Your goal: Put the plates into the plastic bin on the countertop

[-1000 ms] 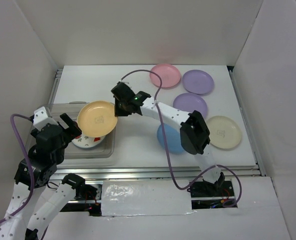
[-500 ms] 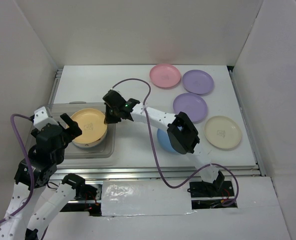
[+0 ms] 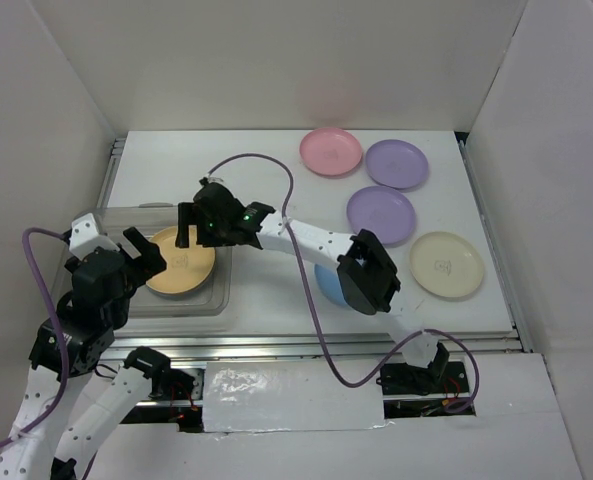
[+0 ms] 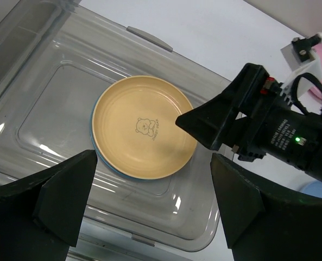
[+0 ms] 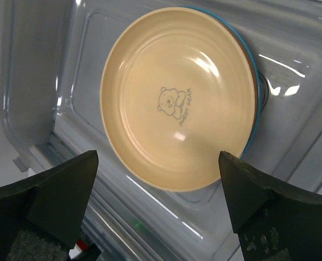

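Observation:
The yellow-orange plate (image 3: 181,266) (image 4: 144,135) (image 5: 180,98) lies flat in the clear plastic bin (image 3: 221,290) (image 4: 150,41) (image 5: 36,81) at the left of the countertop (image 3: 266,180). Under it the blue rim (image 5: 252,62) of another plate shows. My right gripper (image 3: 200,226) (image 5: 158,157) hangs open just above the plate's right side, holding nothing. At the bin's near left my left gripper (image 3: 111,252) (image 4: 152,163) is open and empty too. Pink (image 3: 330,151), two purple (image 3: 396,164) (image 3: 381,213), cream (image 3: 448,264) and blue (image 3: 326,287) plates lie on the right half.
The right arm (image 3: 316,240) stretches across the table's middle and hides part of the blue plate. White walls (image 3: 546,150) close in the table on three sides. A metal rail (image 3: 306,345) runs along the front edge.
The right gripper carried the yellow-orange plate down and to the left into the bin, then opened and let it go. The left arm stayed put.

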### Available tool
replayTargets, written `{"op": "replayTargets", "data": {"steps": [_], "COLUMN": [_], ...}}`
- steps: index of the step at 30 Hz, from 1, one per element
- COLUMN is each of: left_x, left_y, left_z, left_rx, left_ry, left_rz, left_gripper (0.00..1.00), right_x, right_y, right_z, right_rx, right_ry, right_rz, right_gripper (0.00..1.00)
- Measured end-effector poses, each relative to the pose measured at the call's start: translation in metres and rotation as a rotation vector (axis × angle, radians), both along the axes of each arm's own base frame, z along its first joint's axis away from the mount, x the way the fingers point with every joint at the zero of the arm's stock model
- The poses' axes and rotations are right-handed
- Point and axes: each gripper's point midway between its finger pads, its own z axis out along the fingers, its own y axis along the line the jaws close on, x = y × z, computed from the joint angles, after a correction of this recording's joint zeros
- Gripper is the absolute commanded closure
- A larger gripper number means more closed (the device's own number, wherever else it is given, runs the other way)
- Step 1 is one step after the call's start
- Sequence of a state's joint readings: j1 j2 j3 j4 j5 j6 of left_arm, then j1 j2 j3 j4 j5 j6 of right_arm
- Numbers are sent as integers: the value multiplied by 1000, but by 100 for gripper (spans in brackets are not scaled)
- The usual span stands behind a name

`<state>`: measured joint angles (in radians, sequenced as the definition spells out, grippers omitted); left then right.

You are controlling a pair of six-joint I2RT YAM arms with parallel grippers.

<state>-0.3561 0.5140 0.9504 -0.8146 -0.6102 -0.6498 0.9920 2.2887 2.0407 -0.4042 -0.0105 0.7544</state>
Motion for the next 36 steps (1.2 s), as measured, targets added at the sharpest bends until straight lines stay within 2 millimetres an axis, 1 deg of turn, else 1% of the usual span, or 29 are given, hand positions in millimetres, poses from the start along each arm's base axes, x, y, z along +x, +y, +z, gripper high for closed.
{"op": "replayTargets", "data": {"steps": [3, 6, 7, 9, 11, 14, 16, 19, 20, 22, 23, 24, 25, 26, 28, 30, 34, 36], "left_x": [-2, -5, -6, -6, -5, -2, 2, 9, 11, 18, 20, 22, 24, 25, 29, 31, 33, 32], "left_y": [0, 1, 1, 1, 0, -5, -12, -24, -28, -36, -39, -41, -44, -46, -51, -52, -52, -52], "left_z": [2, 5, 7, 8, 8, 6, 3, -3, -5, -10, -13, -16, -19, -21, -25, -29, -33, -31], "left_rx": [-6, -14, -17, -17, -9, -7, 1, 7, 8, 17, 17, 18, 18, 23, 28, 34, 38, 36], "left_ry": [-13, -34, -41, -49, -44, -36, -23, 5, 16, 46, 62, 75, 90, 101, 120, 142, 160, 151], "left_rz": [-2, -3, -4, -9, -21, -46, -84, -151, -171, -205, -217, -226, -241, -253, -273, -274, -274, -274], "left_gripper": [1, 1, 1, 1, 1, 1, 1, 1, 1, 1, 1, 1, 1, 1, 1, 1, 1, 1], "right_x": [-7, -12, -12, -11, -14, -28, -42, -63, -68, -71, -73, -74, -78, -82, -92, -97, -99, -101], "right_y": [-7, -32, -46, -82, -124, -196, -239, -302, -322, -370, -384, -409, -426, -439, -455, -465, -471, -470], "right_z": [24, 65, 82, 117, 146, 165, 163, 145, 137, 113, 102, 86, 70, 55, 26, 0, -51, -70], "right_rx": [6, 16, 19, 26, 31, 13, -13, -55, -61, -79, -75, -93, -88, -96, -96, -86, -110, -140], "right_ry": [-47, -103, -129, -185, -234, -271, -277, -257, -243, -210, -189, -168, -145, -122, -63, -5, 146, 205], "right_rz": [-6, -41, -69, -141, -227, -352, -416, -509, -544, -646, -675, -740, -784, -818, -861, -893, -919, -917], "right_gripper": [0, 0, 0, 0, 0, 0, 0, 0, 0, 0, 0, 0, 0, 0, 0, 0, 1, 2]}}
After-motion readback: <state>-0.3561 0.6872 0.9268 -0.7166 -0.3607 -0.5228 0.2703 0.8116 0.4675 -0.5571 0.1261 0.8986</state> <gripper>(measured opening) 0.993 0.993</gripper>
